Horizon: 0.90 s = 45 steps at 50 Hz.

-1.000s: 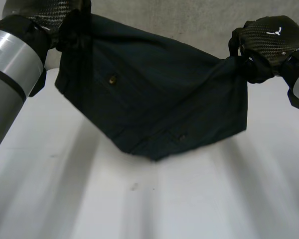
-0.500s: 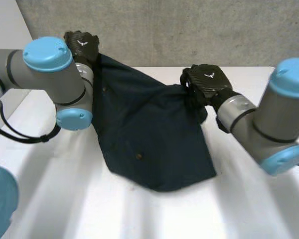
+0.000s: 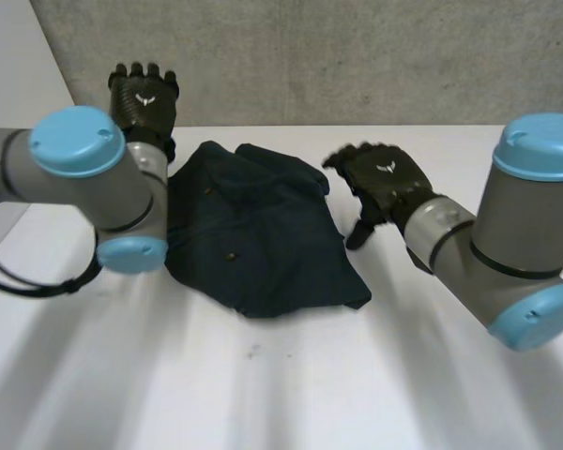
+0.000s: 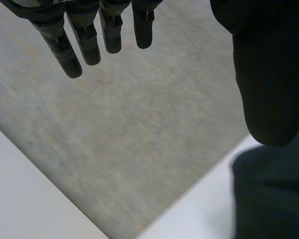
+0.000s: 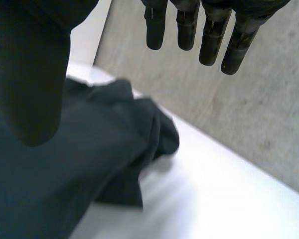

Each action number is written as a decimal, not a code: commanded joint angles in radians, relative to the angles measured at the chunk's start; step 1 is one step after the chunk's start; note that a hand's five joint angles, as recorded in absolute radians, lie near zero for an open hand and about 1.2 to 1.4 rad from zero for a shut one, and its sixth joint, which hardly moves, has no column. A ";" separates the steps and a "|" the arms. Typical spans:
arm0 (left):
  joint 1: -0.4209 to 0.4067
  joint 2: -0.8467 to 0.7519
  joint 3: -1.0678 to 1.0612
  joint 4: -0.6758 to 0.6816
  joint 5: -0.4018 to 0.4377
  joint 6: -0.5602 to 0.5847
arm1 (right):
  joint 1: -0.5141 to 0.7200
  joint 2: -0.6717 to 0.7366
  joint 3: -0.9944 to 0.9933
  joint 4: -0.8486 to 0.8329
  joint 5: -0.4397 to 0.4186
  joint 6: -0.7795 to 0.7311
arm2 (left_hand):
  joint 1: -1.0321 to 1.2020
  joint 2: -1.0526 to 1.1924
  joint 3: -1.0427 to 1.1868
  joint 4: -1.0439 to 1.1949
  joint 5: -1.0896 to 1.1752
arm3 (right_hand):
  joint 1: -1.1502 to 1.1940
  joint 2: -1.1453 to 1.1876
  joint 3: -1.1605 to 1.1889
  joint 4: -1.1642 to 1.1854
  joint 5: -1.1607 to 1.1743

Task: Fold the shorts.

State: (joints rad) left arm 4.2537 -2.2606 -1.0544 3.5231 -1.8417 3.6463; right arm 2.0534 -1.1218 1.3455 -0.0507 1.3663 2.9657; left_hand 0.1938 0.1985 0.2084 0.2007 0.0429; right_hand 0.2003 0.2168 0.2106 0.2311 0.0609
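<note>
The dark navy shorts (image 3: 258, 234) lie in a loose, rumpled heap on the white table (image 3: 291, 384), between my two arms. My left hand (image 3: 143, 98) is raised at the far left corner of the shorts, open, fingers (image 4: 87, 40) straight and holding nothing. My right hand (image 3: 380, 178) hovers just right of the shorts' far right corner, open too, with straight fingers (image 5: 187, 27) and the thumb apart. A bunched edge of the shorts (image 5: 89, 149) lies under the right hand's thumb. A corner of the shorts (image 4: 274, 194) lies below the left thumb.
A grey concrete wall (image 3: 357, 56) runs along the table's far edge. My left arm (image 3: 84, 178) crosses the left side of the table and my right arm (image 3: 507, 253) the right side.
Both hands held the shorts up by the far corners. They have now let go, the fingers have straightened, and the shorts have dropped into a heap on the table.
</note>
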 commanded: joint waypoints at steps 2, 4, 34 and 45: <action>-0.002 0.303 -0.428 -0.220 0.212 -0.260 | -0.058 -0.088 0.205 0.051 -0.029 -0.144 | 0.072 0.068 0.058 0.065 0.049 | -0.026 -0.042 -0.036 -0.057 -0.061; -0.002 0.358 -0.519 -0.249 0.280 -0.311 | -0.091 -0.116 0.260 0.038 -0.065 -0.163 | 0.186 0.182 0.172 0.179 0.163 | -0.026 -0.042 -0.036 -0.057 -0.061; 0.029 0.084 -0.509 -0.111 0.334 -0.269 | -0.174 -0.158 0.537 -0.121 -0.158 -0.165 | 0.398 0.393 0.384 0.391 0.374 | -0.026 -0.042 -0.036 -0.057 -0.061; 0.031 -0.007 -0.386 -0.118 0.331 -0.236 | -0.174 -0.158 0.544 -0.124 -0.154 -0.165 | 1.065 1.061 1.051 1.058 1.042 | -0.026 -0.042 -0.036 -0.057 -0.061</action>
State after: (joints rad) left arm 4.2828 -2.2439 -1.4793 3.4090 -1.5091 3.4085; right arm 1.8806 -1.2784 1.8877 -0.1751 1.2115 2.8010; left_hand 0.7728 0.7784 0.7731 0.7704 0.5557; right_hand 0.2003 0.2168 0.2106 0.2311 0.0609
